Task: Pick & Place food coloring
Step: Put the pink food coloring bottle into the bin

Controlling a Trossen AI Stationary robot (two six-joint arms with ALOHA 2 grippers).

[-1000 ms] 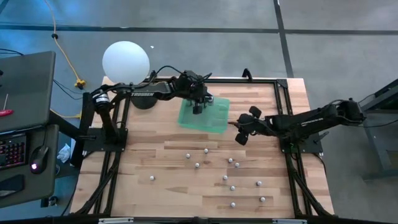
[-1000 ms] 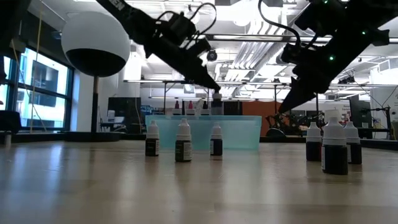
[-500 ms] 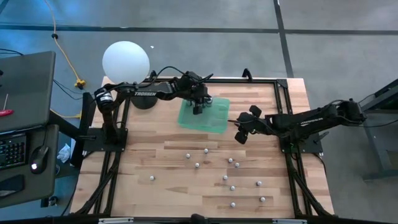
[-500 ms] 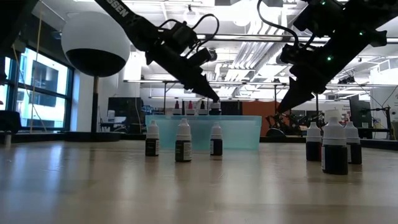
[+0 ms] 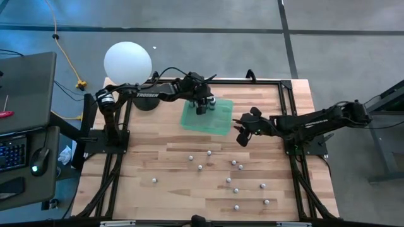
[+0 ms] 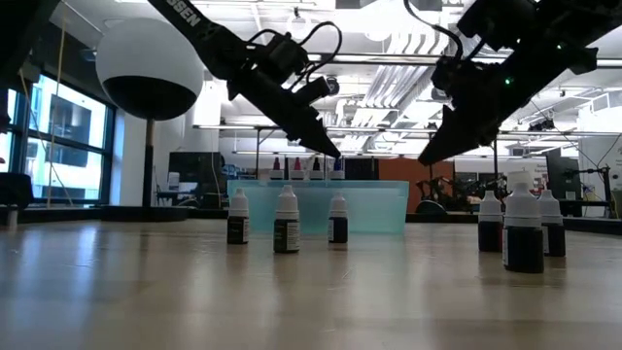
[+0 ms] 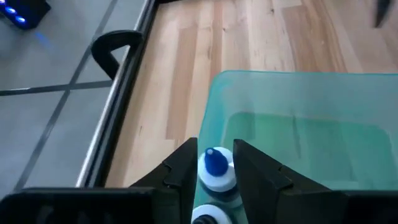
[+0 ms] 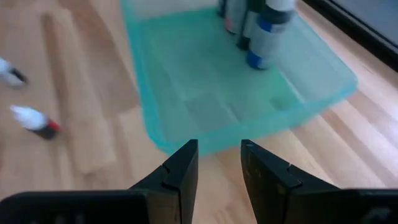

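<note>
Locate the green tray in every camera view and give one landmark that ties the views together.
High view: the green tray lies at the table's far middle, under the left gripper.
Low view: a pale band behind the standing bottles, mid-picture.
Left wrist view: fills the right half, beyond the fingers.
Right wrist view: across the upper middle.
Shared landmark: the blue-topped bottle standing in the tray's corner.

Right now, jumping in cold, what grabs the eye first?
The green tray at the table's far middle, with the left claw over its back corner, fingers open around a blue-topped bottle. Then the big white globe off the far left corner, and small whitish bottles scattered across the near half.
</note>
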